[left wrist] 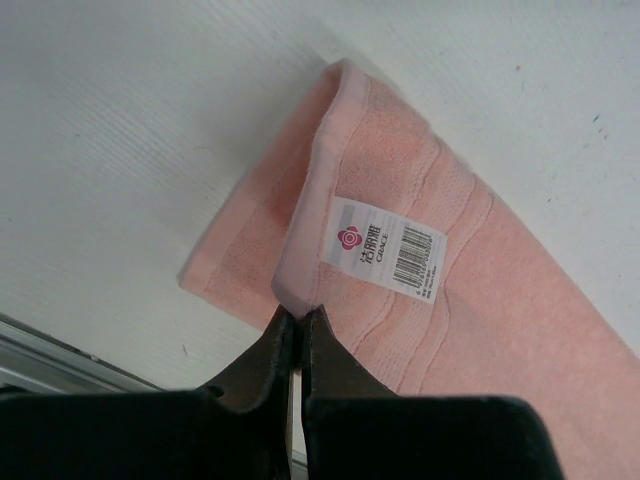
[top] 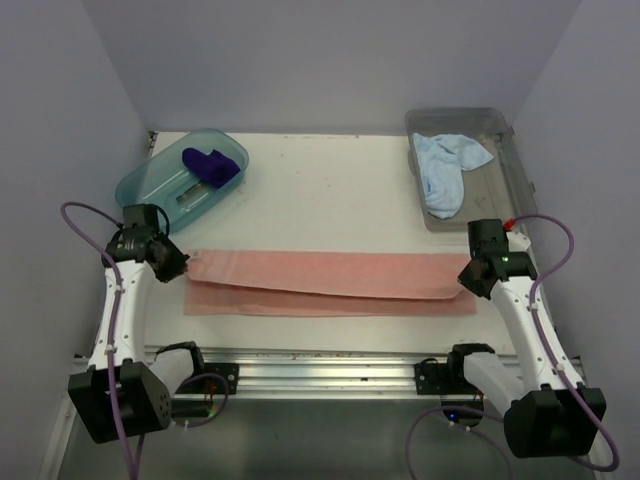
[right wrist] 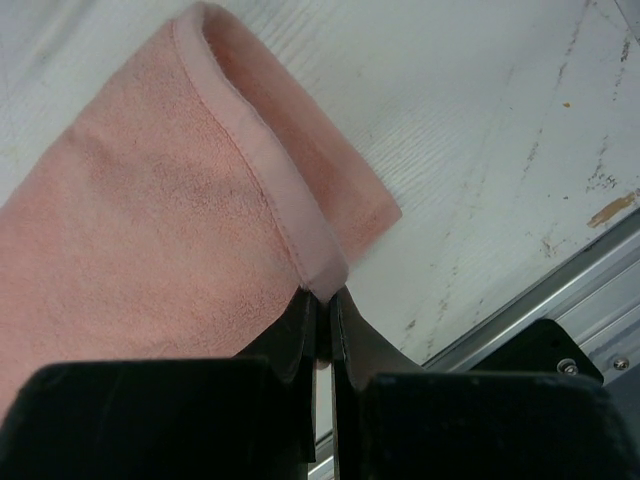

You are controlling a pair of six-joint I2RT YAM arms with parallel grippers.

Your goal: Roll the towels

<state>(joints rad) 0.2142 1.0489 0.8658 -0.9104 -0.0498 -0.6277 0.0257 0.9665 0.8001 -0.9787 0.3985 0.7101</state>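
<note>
Pink towel (top: pixel 320 283): laid folded lengthwise on bench (top: pixel 330 190); left end pinched by left pincer (left wrist: pixel 297 320), right end by right pincer (right wrist: pixel 322 300).

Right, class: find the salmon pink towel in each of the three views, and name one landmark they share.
Top external: salmon pink towel stretched across the middle of the table.
Left wrist: its labelled end fills centre and right, pinched in the left jaws.
Right wrist: its hemmed end fills the upper left, pinched in the right jaws.
Shared landmark: the metal rail along the near edge.
</note>
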